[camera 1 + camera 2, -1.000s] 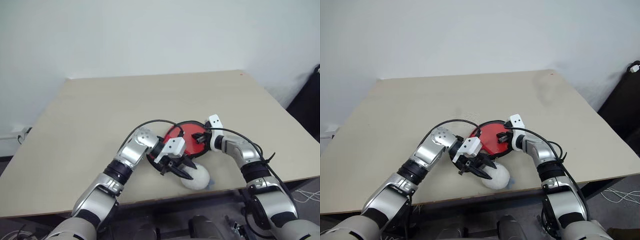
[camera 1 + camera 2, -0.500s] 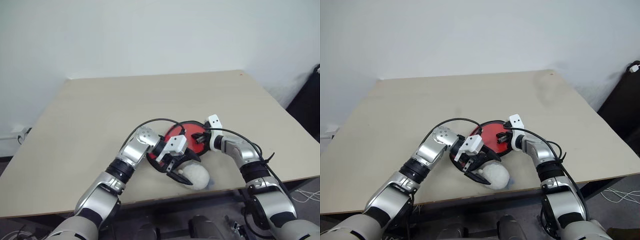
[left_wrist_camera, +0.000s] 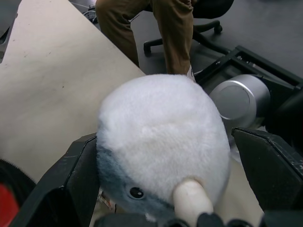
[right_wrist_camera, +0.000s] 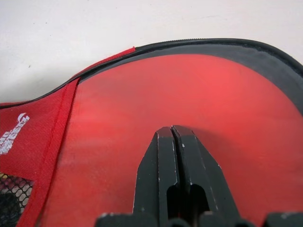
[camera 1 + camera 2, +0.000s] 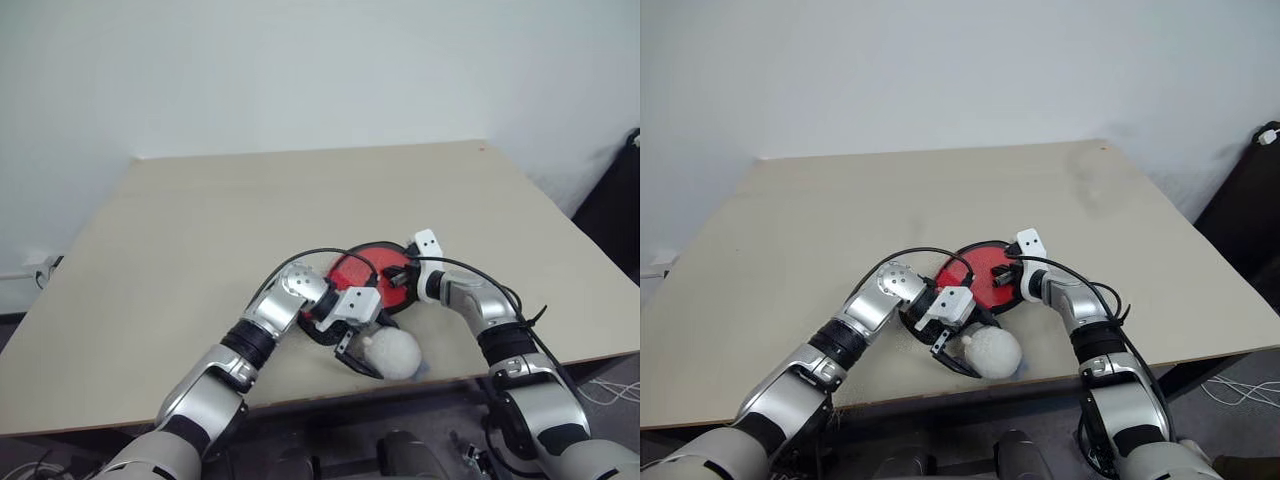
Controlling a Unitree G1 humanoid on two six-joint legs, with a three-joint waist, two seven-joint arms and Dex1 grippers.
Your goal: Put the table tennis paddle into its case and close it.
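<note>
Head stereo pair looks down over table (image 5: 200, 220); wrist cameras close-up.

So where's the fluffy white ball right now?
In the head views the fluffy ball sits near the table's front edge, between the open left gripper's fingers, just in front of the red case.

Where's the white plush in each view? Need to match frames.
Left eye view: white plush at the table's near edge, inside the open left pincer.
Right eye view: same spot, just in front of the red case.
Left wrist view: plush between that pincer's two fingers.
Right wrist view: shut right pincer over the paddle in the case.
Shared landmark: the red case.
</note>
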